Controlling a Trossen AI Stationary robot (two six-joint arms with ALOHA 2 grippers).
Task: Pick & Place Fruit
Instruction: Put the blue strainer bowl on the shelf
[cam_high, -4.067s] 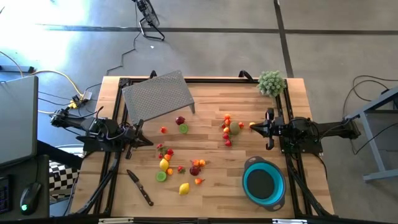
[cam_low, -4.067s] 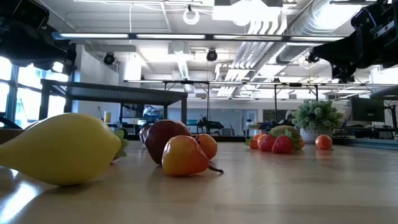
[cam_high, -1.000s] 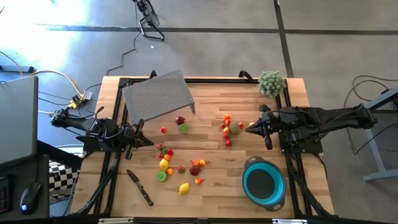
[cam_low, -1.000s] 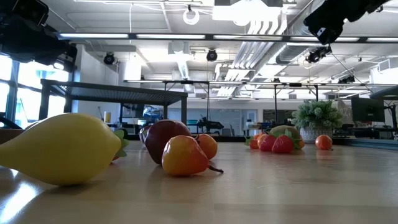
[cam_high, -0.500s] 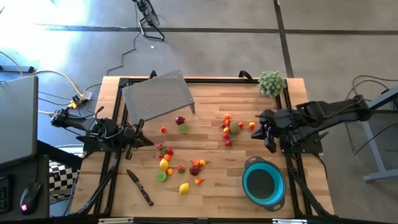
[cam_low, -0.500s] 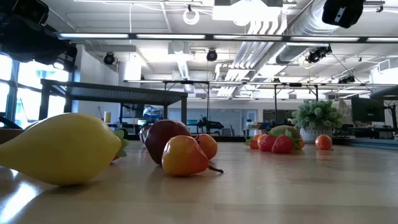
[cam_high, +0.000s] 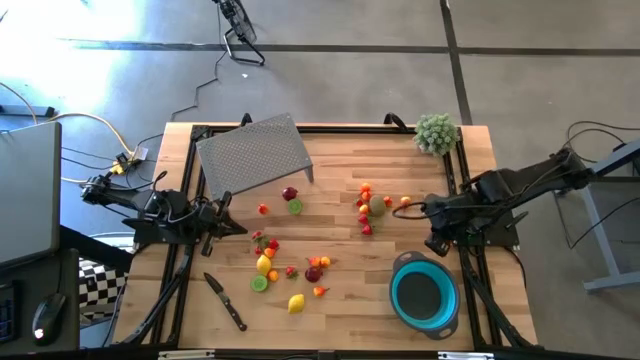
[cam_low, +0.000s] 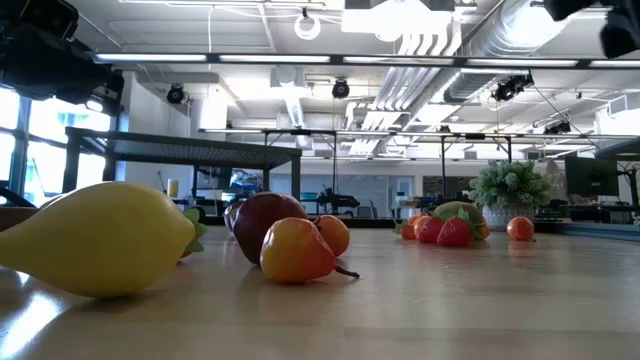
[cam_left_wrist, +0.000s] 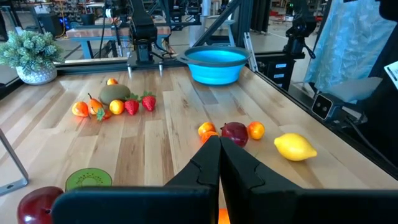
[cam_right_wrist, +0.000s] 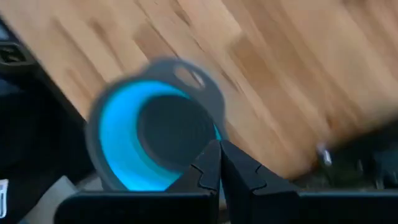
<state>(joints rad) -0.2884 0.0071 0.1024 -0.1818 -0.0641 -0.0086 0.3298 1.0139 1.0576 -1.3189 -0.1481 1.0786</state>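
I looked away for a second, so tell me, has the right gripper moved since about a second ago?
Yes. In the high view the right gripper has swung from beside the fruit cluster toward the teal bowl, fingers shut.

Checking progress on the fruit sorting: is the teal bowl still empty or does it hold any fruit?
Empty. The high view shows only the dark bare floor of the teal bowl, and the fruit lies scattered on the table.
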